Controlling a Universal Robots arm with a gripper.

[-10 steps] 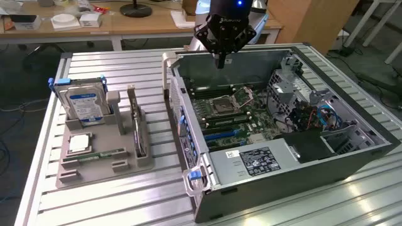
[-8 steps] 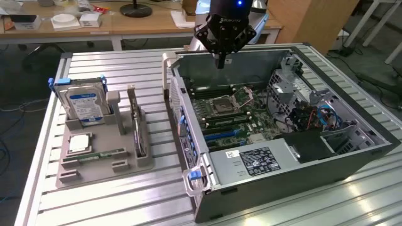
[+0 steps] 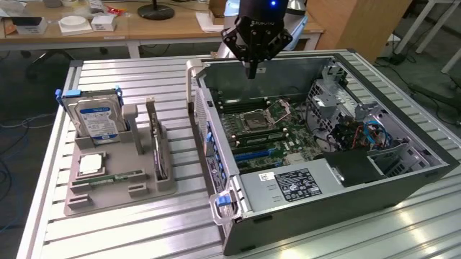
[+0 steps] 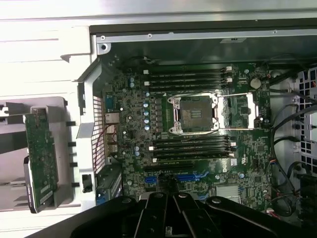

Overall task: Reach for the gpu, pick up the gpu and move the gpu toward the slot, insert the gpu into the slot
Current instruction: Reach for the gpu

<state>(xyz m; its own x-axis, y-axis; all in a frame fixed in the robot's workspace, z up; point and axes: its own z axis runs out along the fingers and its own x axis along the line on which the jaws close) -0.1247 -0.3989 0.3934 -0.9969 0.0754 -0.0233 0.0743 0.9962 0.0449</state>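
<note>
The gpu (image 3: 156, 139) is a thin dark card standing on edge in the grey holder (image 3: 119, 186), on the exterior view's left of the open computer case (image 3: 403, 181). In the wrist view the gpu (image 4: 40, 157) shows as a green-backed board beside the case wall. My gripper (image 3: 252, 71) hangs over the far end of the case, well apart from the gpu, with its fingers (image 4: 173, 198) shut together on nothing. The blue slot (image 3: 253, 155) lies on the motherboard inside the case. The wrist view has the slot (image 4: 179, 177) just past my fingertips.
A blue-labelled hard drive (image 3: 97, 120) stands in the holder beside the gpu, with a small memory stick (image 3: 109, 177) and a square chip (image 3: 90, 163) lying flat. A power supply (image 3: 292, 186), drive cage (image 3: 338, 102) and cables (image 3: 371, 132) fill the case. Ribbed metal table (image 3: 108, 232).
</note>
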